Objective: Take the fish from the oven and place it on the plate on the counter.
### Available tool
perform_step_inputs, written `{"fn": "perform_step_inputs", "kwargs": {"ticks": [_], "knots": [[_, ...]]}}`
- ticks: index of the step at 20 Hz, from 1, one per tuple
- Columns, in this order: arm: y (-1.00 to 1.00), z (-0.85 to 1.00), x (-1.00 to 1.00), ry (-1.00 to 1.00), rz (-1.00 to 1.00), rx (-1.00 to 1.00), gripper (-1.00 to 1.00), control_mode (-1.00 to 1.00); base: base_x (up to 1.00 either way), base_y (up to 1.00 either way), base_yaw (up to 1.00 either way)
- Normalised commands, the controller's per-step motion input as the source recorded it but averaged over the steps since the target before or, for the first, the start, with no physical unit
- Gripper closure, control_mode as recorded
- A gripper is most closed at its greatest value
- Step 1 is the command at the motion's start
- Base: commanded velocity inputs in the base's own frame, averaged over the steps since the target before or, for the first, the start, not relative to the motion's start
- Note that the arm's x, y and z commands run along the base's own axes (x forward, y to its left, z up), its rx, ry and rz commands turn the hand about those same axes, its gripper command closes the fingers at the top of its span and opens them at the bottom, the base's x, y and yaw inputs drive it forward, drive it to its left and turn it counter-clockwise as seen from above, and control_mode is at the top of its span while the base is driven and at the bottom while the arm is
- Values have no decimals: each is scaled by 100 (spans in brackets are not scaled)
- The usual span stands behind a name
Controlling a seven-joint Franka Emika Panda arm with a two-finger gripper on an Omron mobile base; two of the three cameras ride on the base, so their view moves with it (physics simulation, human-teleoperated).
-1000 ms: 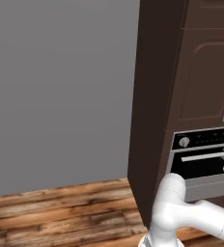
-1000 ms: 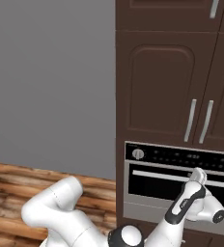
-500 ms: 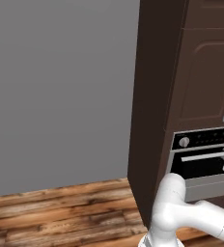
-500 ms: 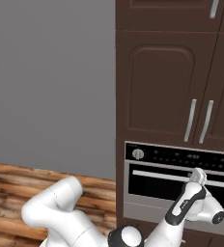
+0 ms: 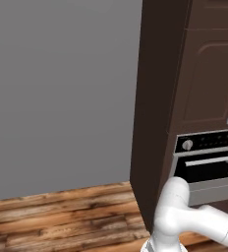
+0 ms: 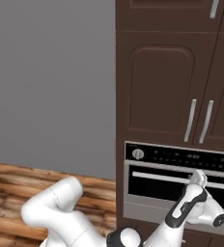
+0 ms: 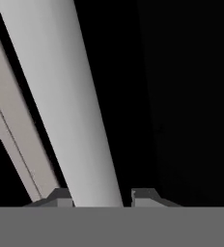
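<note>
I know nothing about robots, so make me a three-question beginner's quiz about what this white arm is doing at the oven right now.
1. True or false: the built-in oven with the black control panel has its door hanging fully open.
2. What do the gripper's two dark fingertips straddle?
A. a small grey fish
B. the pale grey cylindrical door handle bar
C. the round silver knob
3. Fill in: the oven is set in dark ____ cabinetry.

Key: 1 false: the door looks shut or nearly so. 2 B. 3 brown.
</note>
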Motion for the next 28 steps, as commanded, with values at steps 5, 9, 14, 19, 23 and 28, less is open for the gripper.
{"fn": "perform_step_inputs", "kwargs": {"ticks": [5,9,14,19,23,28], "knots": [[-16,-23,-70,0,0,0,100,-100,0,0,0],[-33,-29,-41,8,2,0,100,-100,0,0,0],[-31,-62,-46,9,1,0,100,-100,0,0,0],[-41,-87,-58,12,0,0,100,-100,0,0,0],[-53,-85,-67,9,1,0,100,-100,0,0,0],[-58,-91,-67,7,3,-1,100,-100,0,0,0]]}}
